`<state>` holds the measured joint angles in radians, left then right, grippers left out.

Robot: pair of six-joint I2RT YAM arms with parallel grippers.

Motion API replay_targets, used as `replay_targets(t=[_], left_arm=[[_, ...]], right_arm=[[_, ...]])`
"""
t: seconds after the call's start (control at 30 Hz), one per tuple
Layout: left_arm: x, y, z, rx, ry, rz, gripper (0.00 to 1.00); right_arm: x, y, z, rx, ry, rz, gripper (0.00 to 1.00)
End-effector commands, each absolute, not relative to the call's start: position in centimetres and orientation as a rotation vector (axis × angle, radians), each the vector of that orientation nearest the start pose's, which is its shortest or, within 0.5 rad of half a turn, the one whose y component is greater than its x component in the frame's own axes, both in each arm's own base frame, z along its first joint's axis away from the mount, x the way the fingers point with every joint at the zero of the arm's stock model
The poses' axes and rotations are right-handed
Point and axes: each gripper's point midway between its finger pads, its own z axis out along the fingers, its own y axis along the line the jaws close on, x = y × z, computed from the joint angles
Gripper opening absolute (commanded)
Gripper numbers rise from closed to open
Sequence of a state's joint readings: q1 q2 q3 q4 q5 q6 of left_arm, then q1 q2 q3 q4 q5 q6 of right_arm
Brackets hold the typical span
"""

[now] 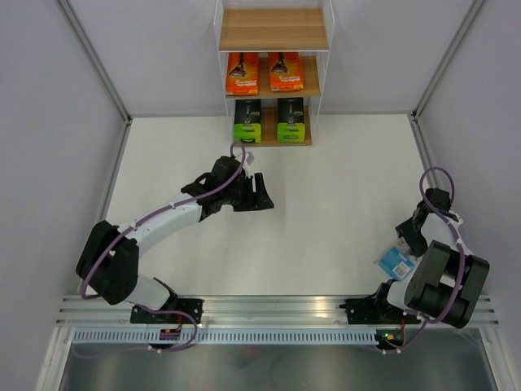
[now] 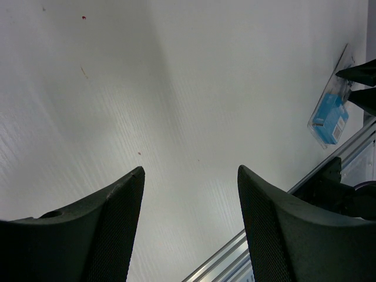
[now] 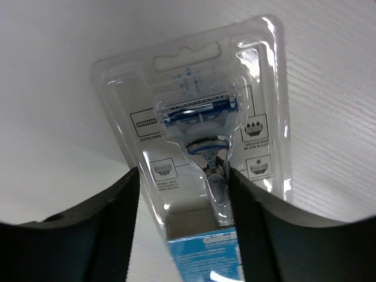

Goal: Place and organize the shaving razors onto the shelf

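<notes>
The light blue razor pack lies on the white table by the right arm's base and also shows at the far right of the left wrist view. My right gripper straddles its lower part. The right finger touches the blister, and a strip of table shows beside the left finger. My left gripper hangs open and empty over mid-table. On the shelf, two orange packs stand on the middle board. Two green-and-black packs are on the bottom one.
An aluminium rail runs along the near edge, just in front of the blue pack. White walls close in the table on the left, right and back. The shelf's top board is bare.
</notes>
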<state>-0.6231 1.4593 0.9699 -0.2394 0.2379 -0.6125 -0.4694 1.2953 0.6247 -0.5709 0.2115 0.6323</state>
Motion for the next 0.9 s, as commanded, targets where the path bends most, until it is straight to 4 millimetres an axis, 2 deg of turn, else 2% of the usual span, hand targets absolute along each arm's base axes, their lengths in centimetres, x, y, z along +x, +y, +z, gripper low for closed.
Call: replay_targets(t=[0.0,0.07,0.13,0.17,0.27,0.3,0.4,0.5,0.53,0.6,0.63,0.67,0.73,0.77,0.83,0.87], left_arm=[[28.8,-28.6,14.8,0.197,2.386,-0.884,0.70],[28.7,-28.8,15.2,0.215,2.386,-0.901,0.70],[28.2,-29.2,15.7,0.253,2.384,-0.938,0.70],[28.1,-29.3,16.1,0.262,2.375,-0.948,0.70],[27.8,-28.9,17.0,0.279,2.347,-0.947,0.70],[27.8,-28.7,17.0,0.282,2.342,-0.934,0.70],[27.6,-28.1,17.0,0.289,2.331,-0.913,0.70],[27.5,-27.9,16.6,0.284,2.341,-0.896,0.70],[27.6,-27.8,16.6,0.269,2.345,-0.895,0.70],[27.7,-27.8,16.5,0.268,2.347,-0.894,0.70],[27.8,-27.7,16.5,0.259,2.344,-0.882,0.70],[27.8,-27.7,16.5,0.256,2.344,-0.880,0.70],[28.0,-27.5,16.4,0.246,2.344,-0.867,0.70],[28.0,-27.5,16.4,0.245,2.344,-0.865,0.70],[28.0,-27.3,16.4,0.240,2.341,-0.855,0.70],[28.0,-27.3,16.4,0.243,2.339,-0.856,0.70]], right_arm=[[20.4,-11.6,1.2,1.476,2.323,-0.231,0.59],[20.6,-11.5,1.2,1.462,2.325,-0.215,0.55],[20.7,-11.1,1.0,1.456,2.327,-0.183,0.43],[20.9,-11.0,1.0,1.443,2.331,-0.165,0.31],[21.1,-10.0,1.1,1.426,2.332,-0.092,0.06],[21.3,-9.7,1.2,1.422,2.323,-0.061,0.00],[22.6,-7.5,2.2,1.341,2.274,0.096,0.01],[24.5,-5.5,4.5,1.191,2.247,0.163,0.01],[26.5,-3.3,7.1,1.015,2.257,0.203,0.01],[27.3,-2.9,8.3,0.956,2.261,0.208,0.01],[27.8,-1.8,8.9,0.892,2.279,0.232,0.01],[28.8,-1.4,10.1,0.845,2.272,0.250,0.01],[29.7,-0.4,11.1,0.756,2.289,0.252,0.01],[30.9,-0.1,12.2,0.719,2.284,0.249,0.01],[31.6,1.1,12.9,0.636,2.317,0.243,0.01],[32.7,1.8,13.9,0.593,2.315,0.262,0.01]])
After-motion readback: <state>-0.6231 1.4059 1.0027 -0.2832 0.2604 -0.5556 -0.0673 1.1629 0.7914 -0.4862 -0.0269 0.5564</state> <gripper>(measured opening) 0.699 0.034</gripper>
